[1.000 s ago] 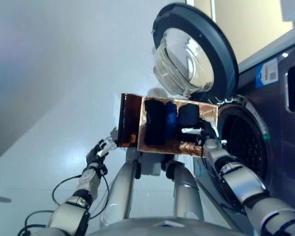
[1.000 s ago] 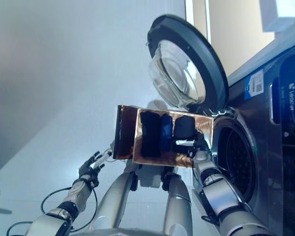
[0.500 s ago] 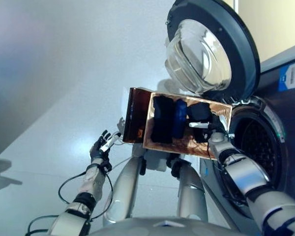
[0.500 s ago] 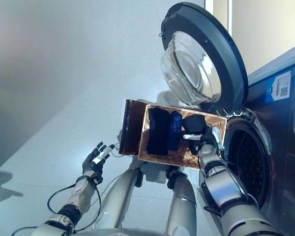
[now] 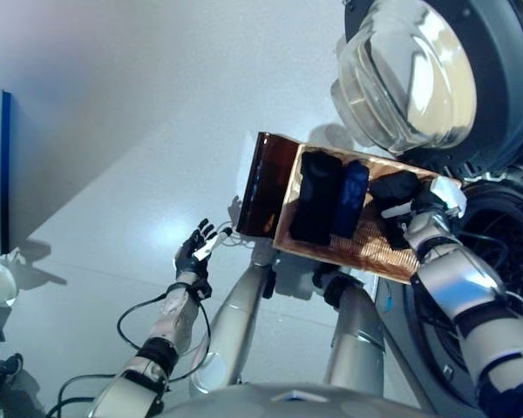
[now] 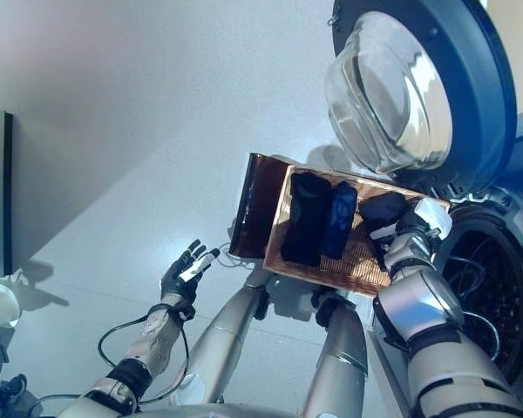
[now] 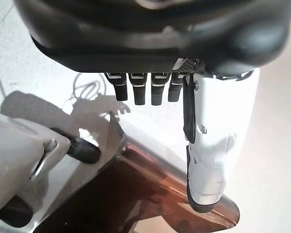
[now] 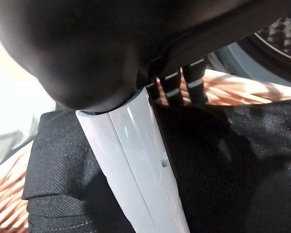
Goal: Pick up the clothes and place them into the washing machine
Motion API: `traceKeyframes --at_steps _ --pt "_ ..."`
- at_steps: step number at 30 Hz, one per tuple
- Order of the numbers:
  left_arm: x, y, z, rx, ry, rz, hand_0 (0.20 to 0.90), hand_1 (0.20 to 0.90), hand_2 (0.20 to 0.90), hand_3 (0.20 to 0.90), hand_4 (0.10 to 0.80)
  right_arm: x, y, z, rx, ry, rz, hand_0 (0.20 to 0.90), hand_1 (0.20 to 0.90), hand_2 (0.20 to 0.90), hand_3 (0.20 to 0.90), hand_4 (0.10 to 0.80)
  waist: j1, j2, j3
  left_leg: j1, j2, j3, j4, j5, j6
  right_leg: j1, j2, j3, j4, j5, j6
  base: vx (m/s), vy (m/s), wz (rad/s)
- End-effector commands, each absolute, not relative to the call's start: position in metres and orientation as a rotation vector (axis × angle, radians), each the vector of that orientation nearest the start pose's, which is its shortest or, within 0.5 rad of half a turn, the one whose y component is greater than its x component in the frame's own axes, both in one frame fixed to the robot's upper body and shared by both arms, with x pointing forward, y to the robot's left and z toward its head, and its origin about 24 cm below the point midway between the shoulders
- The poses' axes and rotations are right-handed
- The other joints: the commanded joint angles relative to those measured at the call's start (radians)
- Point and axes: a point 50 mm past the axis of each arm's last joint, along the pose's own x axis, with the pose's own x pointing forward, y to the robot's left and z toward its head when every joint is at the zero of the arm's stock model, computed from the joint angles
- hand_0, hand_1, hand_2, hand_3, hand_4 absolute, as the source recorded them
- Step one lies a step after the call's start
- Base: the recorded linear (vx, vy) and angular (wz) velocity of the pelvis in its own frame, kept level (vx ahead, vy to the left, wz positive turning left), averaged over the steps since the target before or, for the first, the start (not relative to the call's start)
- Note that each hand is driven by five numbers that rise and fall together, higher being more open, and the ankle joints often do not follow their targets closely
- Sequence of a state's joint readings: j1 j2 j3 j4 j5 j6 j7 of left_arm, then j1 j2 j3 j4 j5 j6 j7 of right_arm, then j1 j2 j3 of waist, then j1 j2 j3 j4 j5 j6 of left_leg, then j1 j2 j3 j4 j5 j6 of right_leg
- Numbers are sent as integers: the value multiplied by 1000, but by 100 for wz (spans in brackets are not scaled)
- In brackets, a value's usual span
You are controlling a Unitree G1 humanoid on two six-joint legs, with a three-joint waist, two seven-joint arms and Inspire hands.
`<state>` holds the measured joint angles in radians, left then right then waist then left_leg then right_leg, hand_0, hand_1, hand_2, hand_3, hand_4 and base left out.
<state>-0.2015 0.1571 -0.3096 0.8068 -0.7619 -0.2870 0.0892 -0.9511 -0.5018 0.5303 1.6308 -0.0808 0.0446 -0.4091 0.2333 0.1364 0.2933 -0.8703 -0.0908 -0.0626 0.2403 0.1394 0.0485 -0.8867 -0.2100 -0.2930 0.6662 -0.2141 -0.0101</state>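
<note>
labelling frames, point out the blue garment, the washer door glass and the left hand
blue garment (image 5: 349, 200), left eye view, middle of the fold
washer door glass (image 5: 401, 78), left eye view, centre of the bowl
left hand (image 6: 181, 274), right eye view, palm

No readable text, labels, numbers or signs on anything in view.

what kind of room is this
Probably a laundry area, home or test setup. A front-loading washer stands with its round glass door swung open, and a brown basket of folded dark clothes sits before it.
</note>
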Motion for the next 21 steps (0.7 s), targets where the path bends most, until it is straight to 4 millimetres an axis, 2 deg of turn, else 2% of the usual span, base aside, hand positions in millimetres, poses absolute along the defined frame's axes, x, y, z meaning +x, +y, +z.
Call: traceKeyframes --at_steps 1,9,21 --pt "265 157 -46 -439 280 172 900 900 900 900 800 348 -321 76 -1165 511 -503 200 200 200 200 300 12 59 43 -48 -29 8 158 -165 -66 23 -24 71 -103 95 68 -1 26 4" --pt "255 153 -50 -450 289 172 900 900 900 900 800 346 -317 68 -1238 527 -475 200 200 200 200 300 25 81 35 -43 -36 7 126 -148 -60 12 -30 80 -110 105 71 1 9 0" --pt "251 154 -57 -443 320 188 900 900 900 900 800 347 -323 75 -1229 510 -511 200 200 200 200 300 16 94 32 -2 -34 16 81 -129 -64 39 -26 91 -151 123 73 1 1 0"
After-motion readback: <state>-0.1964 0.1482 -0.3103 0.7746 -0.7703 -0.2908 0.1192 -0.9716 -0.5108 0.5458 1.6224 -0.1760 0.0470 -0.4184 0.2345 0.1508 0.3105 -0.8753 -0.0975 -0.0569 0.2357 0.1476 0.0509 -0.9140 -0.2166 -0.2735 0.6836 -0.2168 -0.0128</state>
